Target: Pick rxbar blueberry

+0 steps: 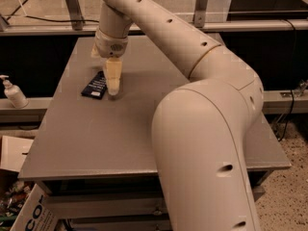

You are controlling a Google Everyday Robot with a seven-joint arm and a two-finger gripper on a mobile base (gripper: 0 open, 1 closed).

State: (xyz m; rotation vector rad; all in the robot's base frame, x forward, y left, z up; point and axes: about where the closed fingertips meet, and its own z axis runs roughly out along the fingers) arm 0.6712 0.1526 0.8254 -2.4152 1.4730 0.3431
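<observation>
Gripper [113, 85] is hanging tip-down over the far-left part of the counter [96, 138], with its tip sitting just beside the right edge of the rxbar blueberry [95, 85]. Contact with the bar cannot be told, but the gripper is spread open. The bar is lying flat on the counter, dark wrapper up, its long axis running roughly away from the camera. The arm [202, 129] is arching across the right foreground. A pump bottle [13, 93] is standing on a ledge left of the counter, well apart from the bar.
</observation>
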